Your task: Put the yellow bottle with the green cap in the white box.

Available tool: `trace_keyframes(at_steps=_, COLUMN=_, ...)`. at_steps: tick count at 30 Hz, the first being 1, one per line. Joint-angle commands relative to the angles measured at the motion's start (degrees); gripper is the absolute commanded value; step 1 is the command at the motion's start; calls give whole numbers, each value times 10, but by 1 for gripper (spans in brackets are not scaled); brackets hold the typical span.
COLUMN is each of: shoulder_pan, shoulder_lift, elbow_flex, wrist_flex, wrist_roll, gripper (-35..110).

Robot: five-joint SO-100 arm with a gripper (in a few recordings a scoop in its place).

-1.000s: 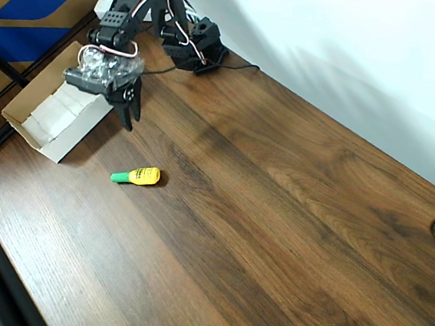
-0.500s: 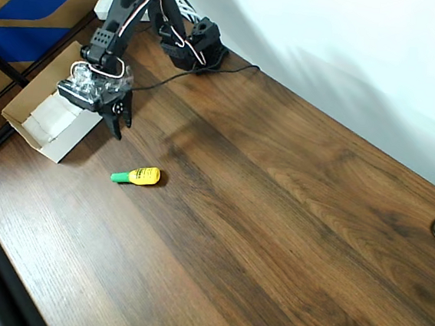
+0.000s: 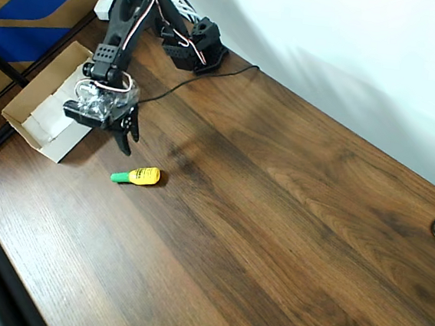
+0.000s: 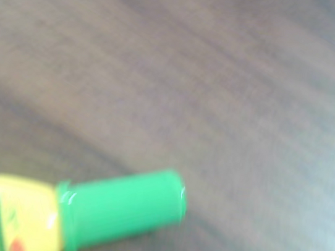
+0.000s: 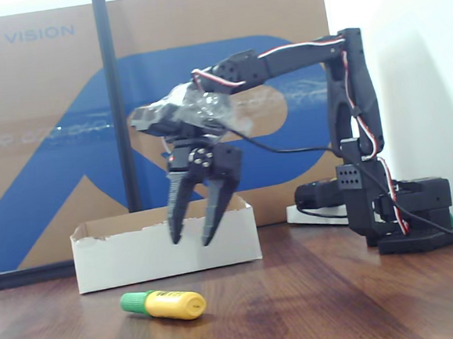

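In the overhead view, the yellow bottle (image 3: 140,175) is seen lying on its side on the wooden table (image 3: 274,215), green cap (image 3: 118,176) pointing left. The gripper (image 3: 126,140) is held above the table between the bottle and the white box (image 3: 46,113), which is placed at the table's left edge.

In the wrist view, the bottle (image 4: 5,215) and its cap (image 4: 122,206) are shown blurred at the lower left.

In the fixed view, the gripper (image 5: 192,236) is seen parted and empty, hung above the bottle (image 5: 165,305), in front of the box (image 5: 139,251).
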Motion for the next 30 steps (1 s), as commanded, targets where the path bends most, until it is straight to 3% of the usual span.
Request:
trace_keyframes(at_steps=1, shoulder_pan=13, shoulder_lift=2, elbow_flex=-59, wrist_flex=-4, wrist_roll=-3, gripper=18)
trace_keyframes(at_steps=16, shoulder_pan=73, shoulder_lift=-148, elbow_flex=-185, wrist_flex=29, wrist_roll=-10, gripper=21)
trace_keyframes(at_steps=30, shoulder_pan=6, shoulder_lift=-219, elbow_flex=-355, wrist_flex=136, wrist_roll=16, gripper=26)
